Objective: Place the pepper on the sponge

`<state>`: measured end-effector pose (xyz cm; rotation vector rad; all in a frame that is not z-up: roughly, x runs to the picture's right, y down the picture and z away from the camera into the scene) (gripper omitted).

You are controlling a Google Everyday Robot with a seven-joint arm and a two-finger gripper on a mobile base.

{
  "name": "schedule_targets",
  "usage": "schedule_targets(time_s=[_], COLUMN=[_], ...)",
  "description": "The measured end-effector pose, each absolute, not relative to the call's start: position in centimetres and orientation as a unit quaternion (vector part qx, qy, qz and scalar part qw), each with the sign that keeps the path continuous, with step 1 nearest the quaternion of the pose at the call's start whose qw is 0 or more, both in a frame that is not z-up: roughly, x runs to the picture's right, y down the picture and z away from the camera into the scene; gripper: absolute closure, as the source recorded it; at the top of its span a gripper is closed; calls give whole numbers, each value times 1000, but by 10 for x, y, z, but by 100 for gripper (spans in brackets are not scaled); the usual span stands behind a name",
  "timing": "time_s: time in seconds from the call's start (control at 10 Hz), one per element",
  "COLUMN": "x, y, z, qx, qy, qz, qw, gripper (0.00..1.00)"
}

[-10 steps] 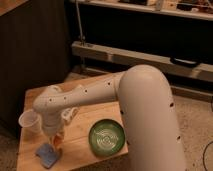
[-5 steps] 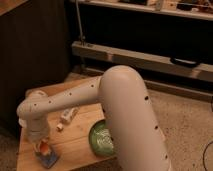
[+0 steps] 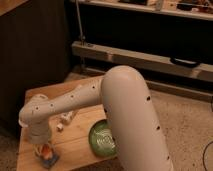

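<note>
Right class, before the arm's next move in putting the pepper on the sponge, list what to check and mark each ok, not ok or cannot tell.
1. End effector low over the table's near corner: ok.
2. Pepper at the end effector: ok.
3. Sponge directly below the pepper: ok.
4. Pepper touching the sponge: cannot tell.
5. Green bowl apart from the sponge: ok.

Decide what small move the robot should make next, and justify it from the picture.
Probably release the pepper. The end effector sits low near the wooden table's front edge, with the slim orange-red pepper directly over the flat blue sponge. Letting go here should leave it on the sponge, though I cannot tell whether it is touching yet.
</note>
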<state>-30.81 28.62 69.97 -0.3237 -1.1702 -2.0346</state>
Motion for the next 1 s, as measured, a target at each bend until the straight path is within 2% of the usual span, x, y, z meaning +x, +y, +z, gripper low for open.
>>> schedule_targets(time_s=[1.0], x=[-310], y=[307], z=[691], qx=[-128], qy=[-473], qz=[-783], qw=[382], gripper=[84])
